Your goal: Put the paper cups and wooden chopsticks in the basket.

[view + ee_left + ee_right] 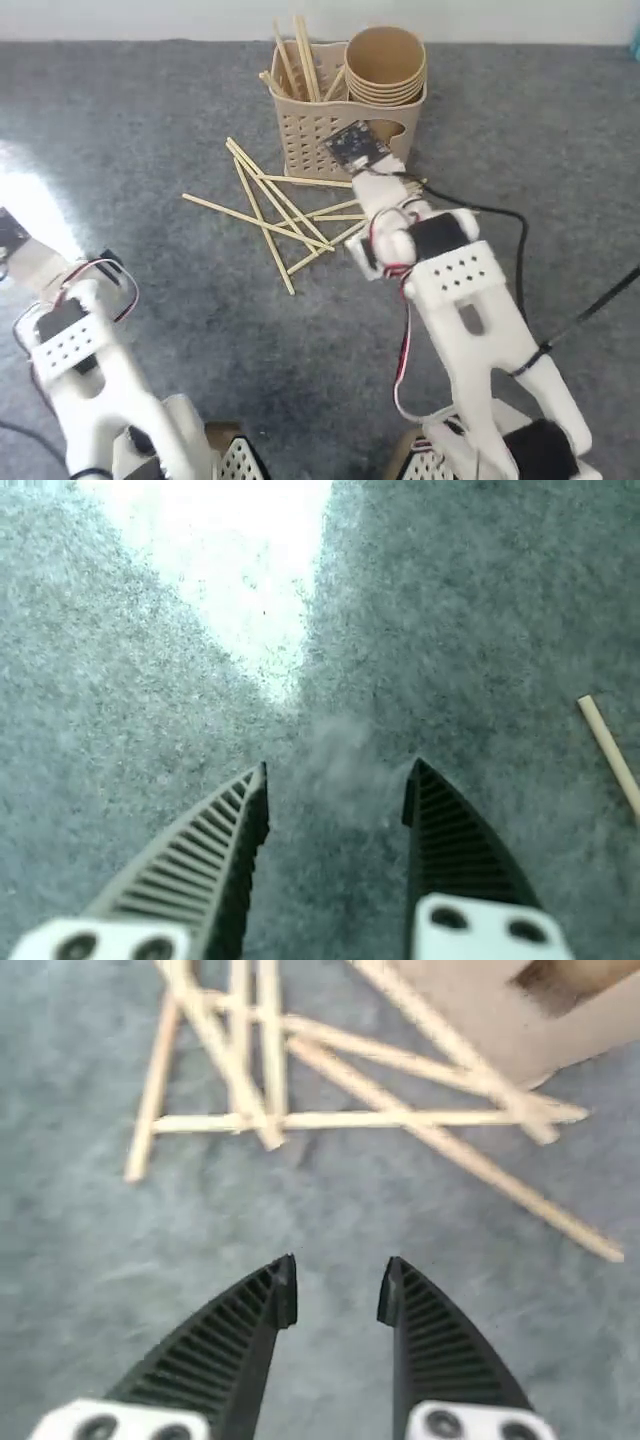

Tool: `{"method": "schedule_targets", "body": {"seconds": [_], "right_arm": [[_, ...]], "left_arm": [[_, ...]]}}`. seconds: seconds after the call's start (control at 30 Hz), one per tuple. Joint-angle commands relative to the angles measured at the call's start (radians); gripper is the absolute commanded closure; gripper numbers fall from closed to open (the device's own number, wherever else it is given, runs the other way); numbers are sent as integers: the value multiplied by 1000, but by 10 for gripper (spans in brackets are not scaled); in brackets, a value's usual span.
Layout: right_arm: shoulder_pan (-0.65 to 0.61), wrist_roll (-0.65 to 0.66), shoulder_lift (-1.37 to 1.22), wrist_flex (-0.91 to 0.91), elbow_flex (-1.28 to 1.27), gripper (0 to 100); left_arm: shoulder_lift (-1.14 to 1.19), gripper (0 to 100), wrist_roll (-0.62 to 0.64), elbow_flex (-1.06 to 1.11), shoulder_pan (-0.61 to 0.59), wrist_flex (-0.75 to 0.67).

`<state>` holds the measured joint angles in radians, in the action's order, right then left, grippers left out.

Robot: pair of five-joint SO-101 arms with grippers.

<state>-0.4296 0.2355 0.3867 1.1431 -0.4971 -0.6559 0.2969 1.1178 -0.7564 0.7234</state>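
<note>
from above, my own right wrist covers the tips of my right pincer (338, 1290) and part of the basket's (310, 140) front wall. in the right wrist view the basket is cut off to a corner of its beige side, and some of the loose chopsticks (270, 215) run past the frame. in the left wrist view a single chopstick end (610, 755) is cut off at the edge, and a bright glare patch (230, 570) washes out the grey carpet (180, 130) there.

my right pincer is parted a little and holds nothing. it hangs over bare carpet, near the crossed pile of chopsticks. my left pincer (338, 790) stands wider apart, also holding nothing, over carpet beside the glare. i cannot tell whether either one touches the carpet.

my right arm (460, 290) stretches forward from the near edge, its wrist just in front of the basket. my left arm (70, 340) sits bent at the near left, well apart from the pile.

the paper cups (385, 60) are stacked inside the basket, with several chopsticks upright beside them. the rest lie scattered on the carpet in front of it.
</note>
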Motion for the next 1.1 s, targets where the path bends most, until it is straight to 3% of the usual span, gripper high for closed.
{"method": "schedule_targets", "body": {"seconds": [0.0,0.27,0.6,1.07], "right_arm": [[44,89,-131,-65,35,841],[104,250,-561,-13,353,731],[162,311,-931,88,706,809],[163,311,-954,134,729,986]], "left_arm": [[3,790,8,-54,0,-20],[3,790,8,-51,0,-20],[8,790,8,-51,0,-28],[11,790,8,-47,0,-46]]}}
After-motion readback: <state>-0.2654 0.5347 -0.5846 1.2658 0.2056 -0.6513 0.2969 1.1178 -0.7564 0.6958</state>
